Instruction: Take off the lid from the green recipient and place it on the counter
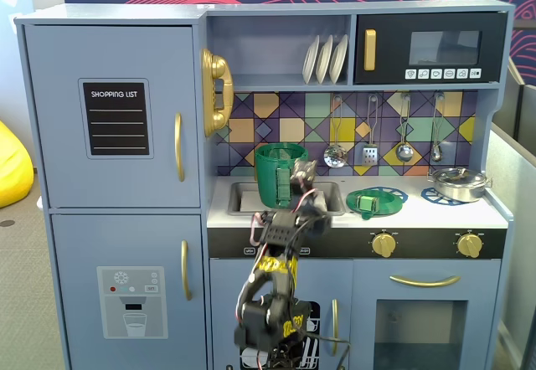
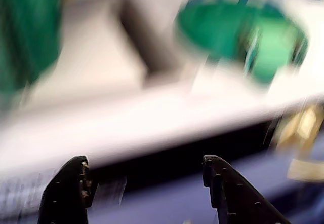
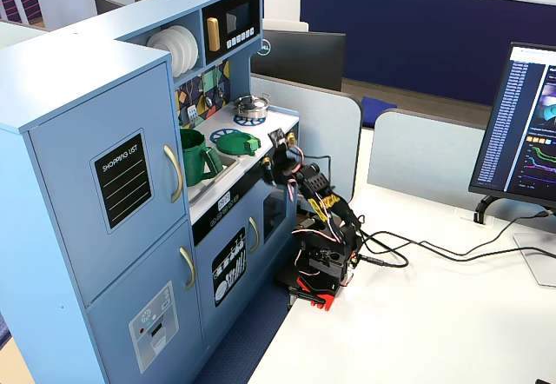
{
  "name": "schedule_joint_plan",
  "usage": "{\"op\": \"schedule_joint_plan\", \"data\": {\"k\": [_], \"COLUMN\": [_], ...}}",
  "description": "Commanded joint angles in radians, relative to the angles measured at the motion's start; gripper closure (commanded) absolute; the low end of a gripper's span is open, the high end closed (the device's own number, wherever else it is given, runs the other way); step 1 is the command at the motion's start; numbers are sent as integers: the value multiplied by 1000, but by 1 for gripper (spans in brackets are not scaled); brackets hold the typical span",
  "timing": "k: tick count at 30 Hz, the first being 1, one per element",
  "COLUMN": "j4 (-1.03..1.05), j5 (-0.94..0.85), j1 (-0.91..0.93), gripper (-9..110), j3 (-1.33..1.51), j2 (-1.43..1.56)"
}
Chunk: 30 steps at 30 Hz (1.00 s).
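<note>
The green recipient (image 1: 279, 174) stands open-topped in the sink, also in the other fixed view (image 3: 195, 156) and as a blur at the wrist view's left (image 2: 25, 31). The dark-green lid (image 1: 374, 200) lies flat on the counter (image 1: 419, 213) over a blue burner ring, right of the sink. It also shows in the other fixed view (image 3: 236, 143) and, blurred, in the wrist view (image 2: 238, 31). My gripper (image 2: 144, 169) is open and empty, just in front of the counter's front edge (image 2: 126, 117). In a fixed view the gripper (image 1: 304, 171) overlaps the recipient's right side.
A silver pot with its lid (image 1: 459, 183) stands on the right burner. The sink (image 1: 243, 196) is recessed at the counter's left. Yellow knobs (image 1: 383, 243) sit on the dark front panel. Utensils hang on the back wall. The arm's base stands on a white desk (image 3: 417, 332).
</note>
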Motion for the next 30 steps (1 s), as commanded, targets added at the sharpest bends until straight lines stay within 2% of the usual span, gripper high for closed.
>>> {"op": "schedule_joint_plan", "data": {"k": [1,8,15,21,24,28,30], "j4": [100,38,0,-11,86,236,299], "j5": [-8,23,-20,0,147,130,186], "j1": [-87,-199,-258,-268,-284,-285,-290], "gripper": [84,88,101,101,101,99,98], "j3": [103,385,558,686,686,686,686], "j2": [114,236,244,244,242,244,245]}}
